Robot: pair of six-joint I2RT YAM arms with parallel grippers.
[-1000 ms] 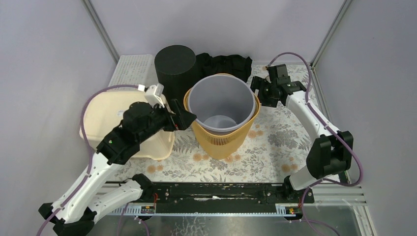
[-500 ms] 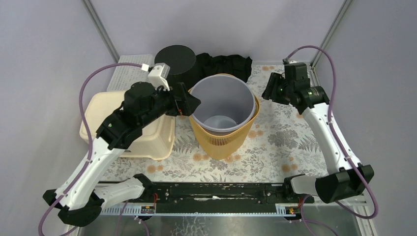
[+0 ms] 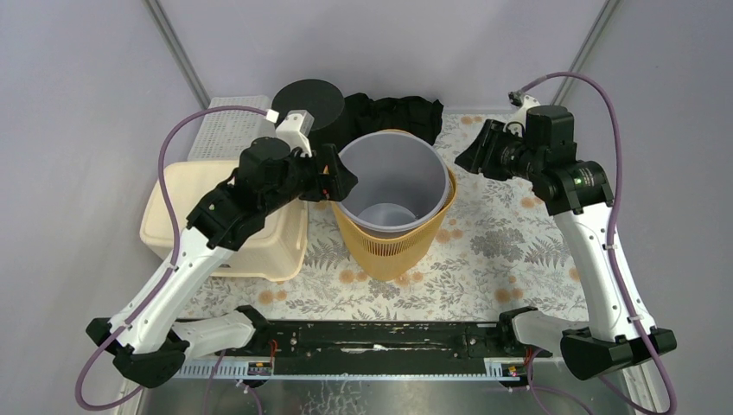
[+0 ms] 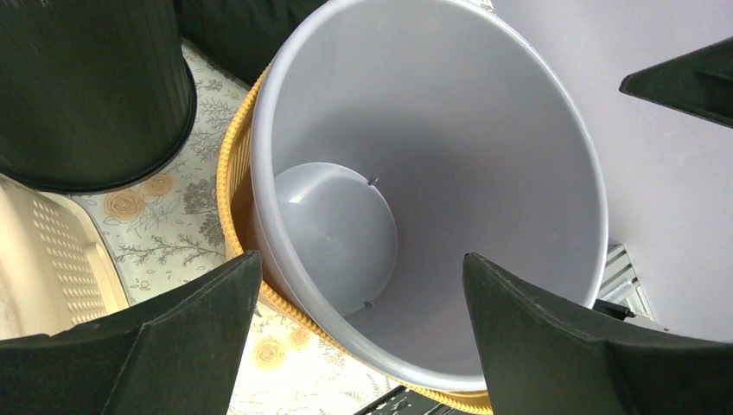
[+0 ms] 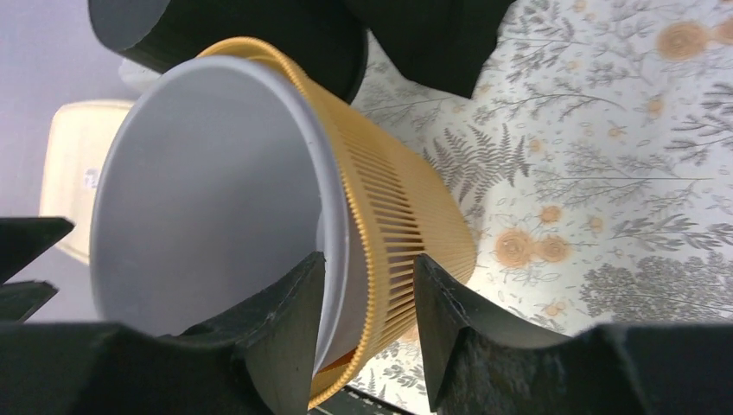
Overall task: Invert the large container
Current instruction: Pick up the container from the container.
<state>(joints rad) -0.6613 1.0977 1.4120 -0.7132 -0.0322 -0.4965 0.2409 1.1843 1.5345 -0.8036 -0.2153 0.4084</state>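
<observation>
At the middle of the desk [image 3: 493, 251], on its flowered cloth, I see the large container [image 3: 393, 177]. It is a grey plastic pail standing upright with its mouth up. It sits nested inside an orange slatted basket [image 3: 389, 251], and its rim stands a little above the basket's rim. Through the open mouth I can see its round bottom.

My left tool [image 3: 344, 183] hangs at the pail's left rim with its jaws spread wide and nothing between them. From the left wrist camera I look down into the pail, with one finger low on each side of the view. I cannot tell whether a finger touches the rim.

My right tool [image 5: 370, 264] is raised off to the right of the pail, near it but apart from it in the top view. Its jaws stand at a narrow gap and hold nothing. The right wrist camera shows the pail's rim and the basket's slats beyond that gap.

Behind the pail stands a black cylindrical bin [image 3: 309, 104], and a black cloth [image 3: 393, 117] is heaped just to its right. A cream tub [image 3: 216, 225] lies to the left under my left arm, with a white perforated crate [image 3: 229, 125] behind it.
</observation>
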